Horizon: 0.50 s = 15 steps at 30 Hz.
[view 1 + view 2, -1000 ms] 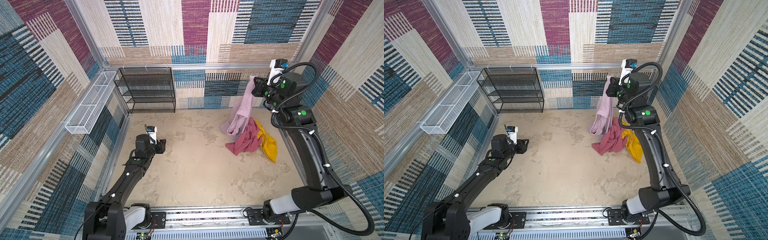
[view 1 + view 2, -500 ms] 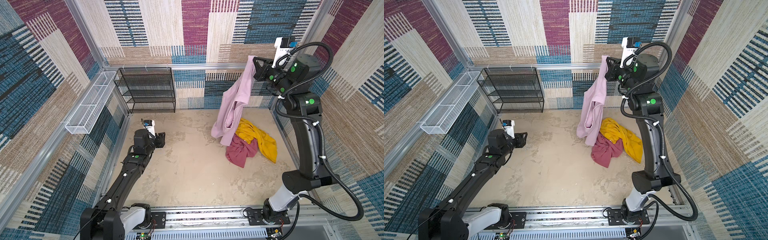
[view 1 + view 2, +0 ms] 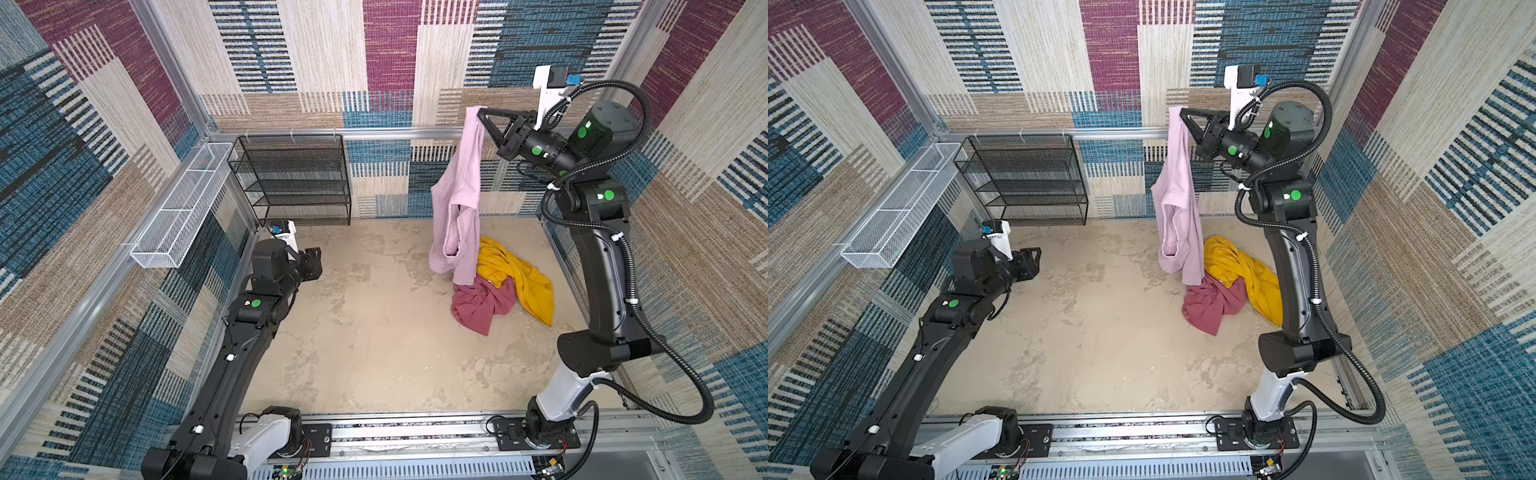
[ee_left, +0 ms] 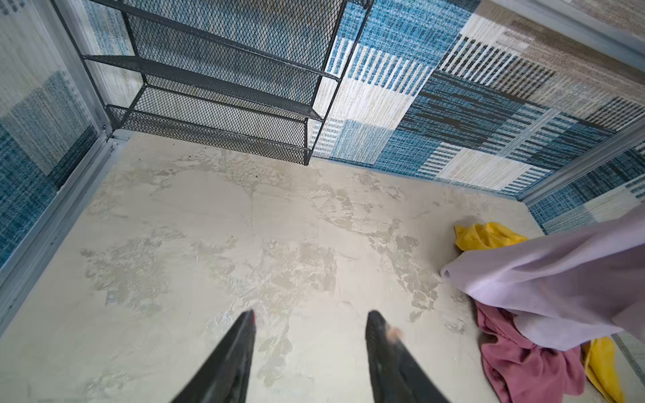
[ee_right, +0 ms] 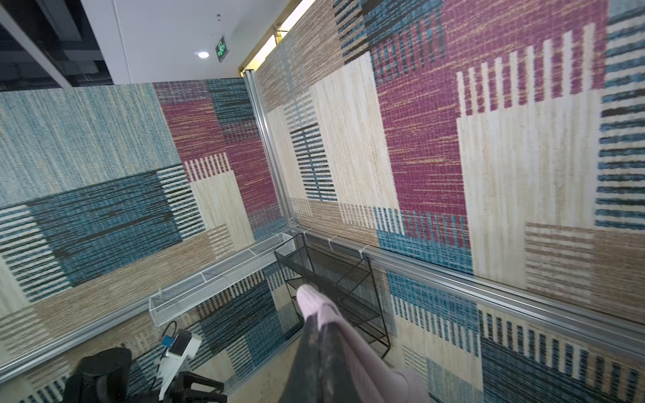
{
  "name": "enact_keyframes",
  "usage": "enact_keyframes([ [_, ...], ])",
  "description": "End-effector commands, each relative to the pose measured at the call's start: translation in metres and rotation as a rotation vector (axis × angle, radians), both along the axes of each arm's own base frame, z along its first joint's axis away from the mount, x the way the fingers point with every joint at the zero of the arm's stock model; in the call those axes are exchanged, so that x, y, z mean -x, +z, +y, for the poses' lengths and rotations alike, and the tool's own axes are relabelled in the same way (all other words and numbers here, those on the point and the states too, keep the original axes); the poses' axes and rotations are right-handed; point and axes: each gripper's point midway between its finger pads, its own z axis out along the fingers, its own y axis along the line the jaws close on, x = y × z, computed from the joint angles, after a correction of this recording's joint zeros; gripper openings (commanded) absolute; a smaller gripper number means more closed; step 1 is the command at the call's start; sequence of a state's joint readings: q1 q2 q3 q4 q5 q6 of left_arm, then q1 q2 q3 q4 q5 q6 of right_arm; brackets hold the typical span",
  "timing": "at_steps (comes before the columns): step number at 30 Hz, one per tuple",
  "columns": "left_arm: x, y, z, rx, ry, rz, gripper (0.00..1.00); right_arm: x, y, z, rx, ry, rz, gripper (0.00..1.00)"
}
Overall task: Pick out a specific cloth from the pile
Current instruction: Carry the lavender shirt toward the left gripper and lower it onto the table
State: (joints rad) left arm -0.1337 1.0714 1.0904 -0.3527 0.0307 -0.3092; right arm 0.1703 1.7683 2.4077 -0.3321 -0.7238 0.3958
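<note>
Cloth (image 3: 457, 208) hangs full length from the right claw (image 3: 482, 111), held high by the back wall (image 3: 374, 62) — I'd guess so its tail lifts clear of the pile (image 3: 503, 295) on the worktop (image 3: 374, 340). Right wrist view shows the pinch up close, tips pressed together on a fold. Left wrist view adds the left claw (image 4: 310, 317), spread and empty, plus the hem right by the rose garment (image 4: 523, 356) — touching or not, can't tell.

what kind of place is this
Probably a robot test cell in a lab, not a home: a left arm and right arm bolted to a rail, carpet-tiled walls on a metal frame, and staged props, a mesh rack and a pile of clothes.
</note>
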Motion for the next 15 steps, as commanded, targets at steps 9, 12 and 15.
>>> enact_keyframes([
  [9, 0.036, 0.026, 0.021, -0.01, 0.097, 0.016, 0.54, 0.045, 0.024, 0.07, -0.042, 0.317, -0.128, 0.0],
  [12, 0.047, 0.036, 0.025, -0.019, 0.11, 0.012, 0.54, 0.043, 0.014, 0.093, -0.05, 0.375, -0.098, 0.0],
  [15, 0.059, 0.044, 0.031, -0.046, 0.128, 0.015, 0.54, 0.041, 0.002, 0.118, -0.047, 0.429, -0.075, 0.0],
])
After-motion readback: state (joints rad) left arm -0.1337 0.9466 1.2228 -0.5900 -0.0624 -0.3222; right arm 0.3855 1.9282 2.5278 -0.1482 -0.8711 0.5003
